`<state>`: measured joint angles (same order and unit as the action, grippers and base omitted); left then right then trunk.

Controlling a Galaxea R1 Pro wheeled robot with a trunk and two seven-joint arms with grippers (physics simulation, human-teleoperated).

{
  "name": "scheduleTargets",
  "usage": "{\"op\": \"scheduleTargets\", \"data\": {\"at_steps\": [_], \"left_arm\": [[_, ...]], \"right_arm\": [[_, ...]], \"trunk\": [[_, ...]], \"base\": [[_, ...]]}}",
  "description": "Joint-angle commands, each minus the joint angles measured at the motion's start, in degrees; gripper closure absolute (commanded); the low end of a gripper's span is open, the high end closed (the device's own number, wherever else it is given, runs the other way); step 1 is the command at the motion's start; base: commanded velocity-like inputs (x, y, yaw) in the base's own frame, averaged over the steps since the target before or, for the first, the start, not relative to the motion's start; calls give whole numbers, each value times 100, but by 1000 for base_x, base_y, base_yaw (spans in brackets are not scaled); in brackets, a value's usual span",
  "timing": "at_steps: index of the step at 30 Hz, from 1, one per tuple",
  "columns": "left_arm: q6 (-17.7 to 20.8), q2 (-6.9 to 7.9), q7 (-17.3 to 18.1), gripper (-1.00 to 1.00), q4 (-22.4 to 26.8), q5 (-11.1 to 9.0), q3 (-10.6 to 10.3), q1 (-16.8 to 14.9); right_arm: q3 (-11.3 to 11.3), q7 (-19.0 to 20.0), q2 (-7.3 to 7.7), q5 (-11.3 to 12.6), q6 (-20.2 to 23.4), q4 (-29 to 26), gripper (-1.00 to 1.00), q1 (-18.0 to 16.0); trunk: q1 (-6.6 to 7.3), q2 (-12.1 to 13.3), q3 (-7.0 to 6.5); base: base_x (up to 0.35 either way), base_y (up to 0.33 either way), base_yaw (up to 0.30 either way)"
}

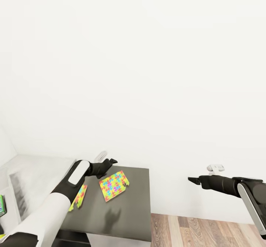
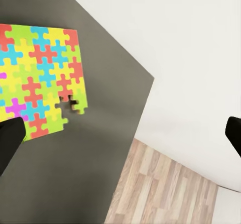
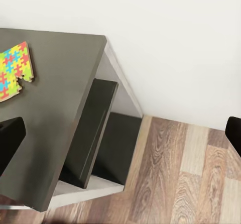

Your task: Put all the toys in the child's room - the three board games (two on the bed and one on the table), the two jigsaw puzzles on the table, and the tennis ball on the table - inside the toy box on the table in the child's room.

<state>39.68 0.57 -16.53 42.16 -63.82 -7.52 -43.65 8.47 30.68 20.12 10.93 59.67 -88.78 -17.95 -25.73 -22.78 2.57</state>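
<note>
A jigsaw puzzle (image 1: 113, 185) of yellow, red, blue and green pieces lies flat on the dark grey section of the table (image 1: 129, 210). It also fills one corner of the left wrist view as the same puzzle (image 2: 40, 78), with a small gap in its jagged edge. A second puzzle (image 1: 79, 196) lies partly under my left forearm. My left gripper (image 1: 109, 163) hovers open above the table, just behind the first puzzle. My right gripper (image 1: 193, 180) is open in the air, off the table's right end. The puzzle's corner (image 3: 15, 68) shows in the right wrist view.
The light grey desk top (image 1: 40, 169) runs off to the left, where a pale bin-like shape (image 1: 16, 195) and a green printed item (image 1: 2, 205) sit at the frame edge. Under the dark top is an open shelf (image 3: 95, 133). Wood-plank floor (image 1: 207, 232) lies to the right, a white wall behind.
</note>
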Motion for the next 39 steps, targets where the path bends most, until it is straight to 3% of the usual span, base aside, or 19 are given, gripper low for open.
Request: {"op": "scheduleTargets", "data": {"at_steps": [1, 7, 13, 19, 27, 39], "left_arm": [[-3, 7, -61, -100, 1, -57, 3, 1], [-13, 18, -97, -100, -159, -20, 229, 16], [-28, 78, -109, -100, -368, -3, 329, 16], [-86, 214, -120, -100, -623, 1, 397, 15], [-259, 351, -169, -100, -852, 5, 435, 12], [-489, 508, -233, -100, -940, 14, 432, -15]], "right_arm": [[4, 16, 0, 10, 33, 26, -100, -6], [-8, 24, 0, 1, 33, 210, -100, -6], [-62, 25, -1, -1, 33, 335, -100, -6], [-306, 22, 0, -5, 33, 485, -100, -6], [-848, 5, 0, -10, 33, 620, -100, -16], [-1028, 5, 7, -3, 33, 667, -100, -23]], "trunk": [[-5, -14, 14], [-5, -14, 14], [-5, -14, 14], [-5, -14, 14], [-5, -14, 14], [-5, -14, 16]], "base": [[83, 12, 0], [46, 7, 0], [19, 3, 0], [8, 1, 0], [3, 0, 0], [0, 0, 0]]}}
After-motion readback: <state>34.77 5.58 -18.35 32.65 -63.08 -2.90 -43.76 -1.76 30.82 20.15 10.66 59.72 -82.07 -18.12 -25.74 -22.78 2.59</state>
